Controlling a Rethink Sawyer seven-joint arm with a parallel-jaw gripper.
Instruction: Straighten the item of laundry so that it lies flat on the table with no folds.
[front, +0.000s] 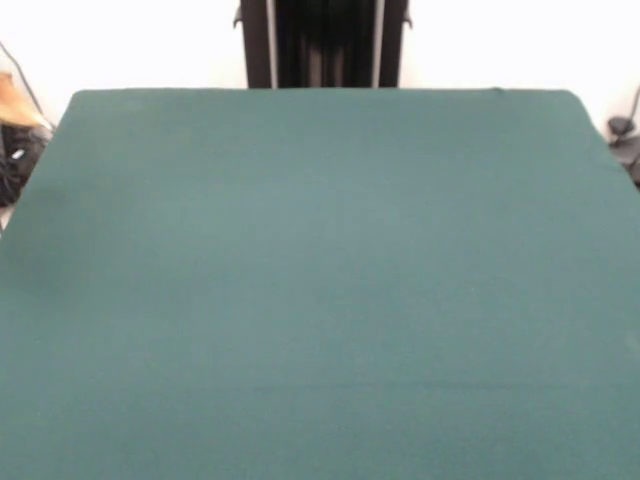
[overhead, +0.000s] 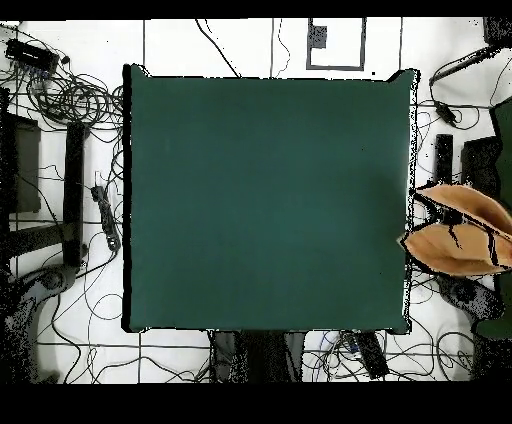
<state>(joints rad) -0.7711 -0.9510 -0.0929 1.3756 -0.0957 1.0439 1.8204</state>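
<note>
We see no fingers in either view. The green tabletop carries nothing. The tan towel hangs bunched past the tabletop's edge, off to one side above the cable-strewn floor.

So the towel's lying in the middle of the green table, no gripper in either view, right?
Not quite. The overhead view shows the tan towel off the green table, just past its right edge, not in the middle. The rest holds.
</note>
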